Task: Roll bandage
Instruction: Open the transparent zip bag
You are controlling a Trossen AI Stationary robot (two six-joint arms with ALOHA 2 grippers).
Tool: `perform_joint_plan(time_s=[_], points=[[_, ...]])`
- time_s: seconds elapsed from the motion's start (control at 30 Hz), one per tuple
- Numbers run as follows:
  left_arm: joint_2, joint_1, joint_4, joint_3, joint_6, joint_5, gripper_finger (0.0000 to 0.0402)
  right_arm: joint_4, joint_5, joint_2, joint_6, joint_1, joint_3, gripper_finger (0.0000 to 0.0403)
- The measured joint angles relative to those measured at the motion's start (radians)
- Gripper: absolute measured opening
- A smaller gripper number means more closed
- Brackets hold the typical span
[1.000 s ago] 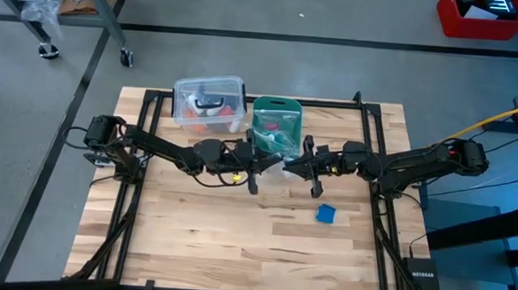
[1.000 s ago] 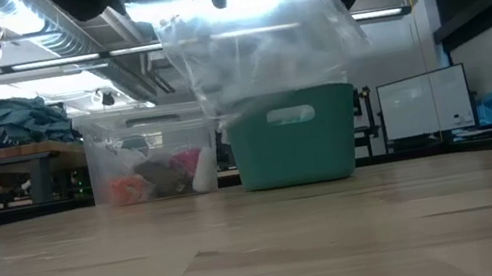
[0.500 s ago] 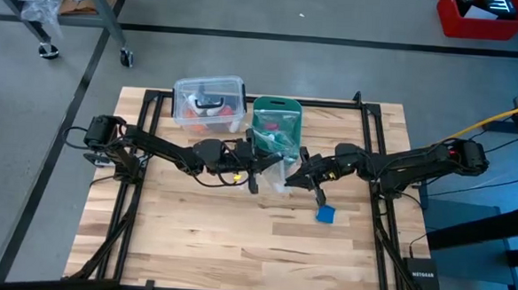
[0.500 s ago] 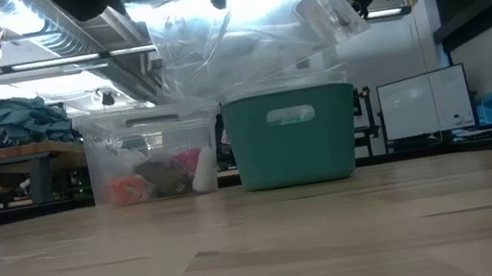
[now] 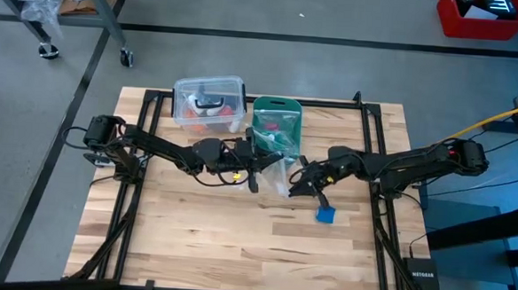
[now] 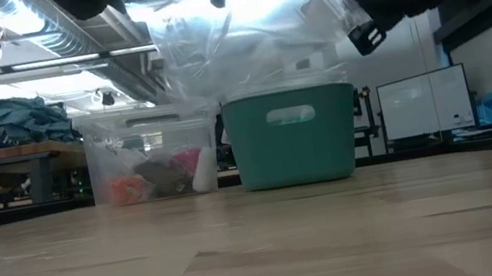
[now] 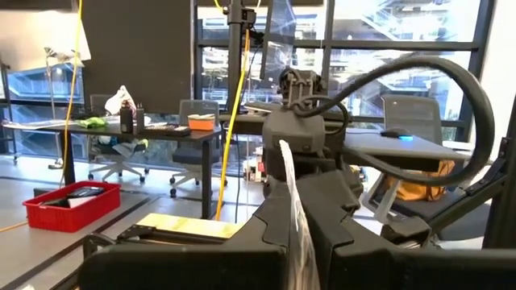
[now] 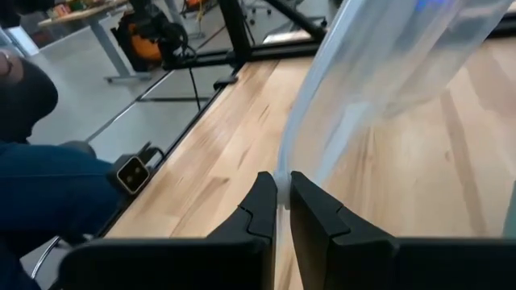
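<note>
so the rolling looks done: your bandage (image 5: 325,214) already sits as a small blue roll on the table (image 5: 192,239), at about four o'clock from centre. what's left seems to be bagging it. your left gripper (image 5: 256,173) and right gripper (image 5: 298,179) are both clamped on the clear plastic bag (image 6: 248,31), holding it up above the teal basket (image 6: 294,137), apart from the roll.

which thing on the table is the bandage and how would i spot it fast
Start at the wooden table and find the green basket at its far edge. Come toward the near edge and slightly to the right: the bandage is the small bright blue roll lying alone on bare wood, just below the right tool. Nothing else on the table is blue; the clear bag between the arms is see-through.
</note>
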Motion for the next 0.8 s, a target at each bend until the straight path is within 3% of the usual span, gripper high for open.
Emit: perform_joint_plan(time_s=[0.43, 0.8], points=[[0.0, 0.0, -0.005, 0.0, 0.0, 0.035, 0.0, -0.038, 0.012, 0.0, -0.001, 0.001, -0.001, 0.0036], [-0.002, -0.001, -0.067, 0.004, 0.009, 0.079, 0.0, 0.002, 0.068, 0.002, 0.095, 0.002, -0.004, 0.0188]])
